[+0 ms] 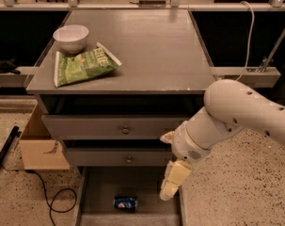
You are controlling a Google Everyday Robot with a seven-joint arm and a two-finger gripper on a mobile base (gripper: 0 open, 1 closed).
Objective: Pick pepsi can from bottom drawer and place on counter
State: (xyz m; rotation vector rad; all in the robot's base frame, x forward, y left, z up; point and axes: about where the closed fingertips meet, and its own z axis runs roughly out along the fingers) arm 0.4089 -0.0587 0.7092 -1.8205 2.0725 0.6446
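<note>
The pepsi can (126,203) is small and blue. It lies on its side on the floor of the pulled-out bottom drawer (99,192), near the front. My gripper (172,181) hangs from the white arm over the drawer's right side, to the right of the can and above it, not touching it. Its cream fingers (170,188) point down. The counter (156,46) is the grey cabinet top above the two knobbed drawers.
A white bowl (71,37) and a green chip bag (84,66) sit on the counter's left part. A cardboard box (38,147) and black cables (43,192) lie on the floor at the left. Speckled floor spreads to the right.
</note>
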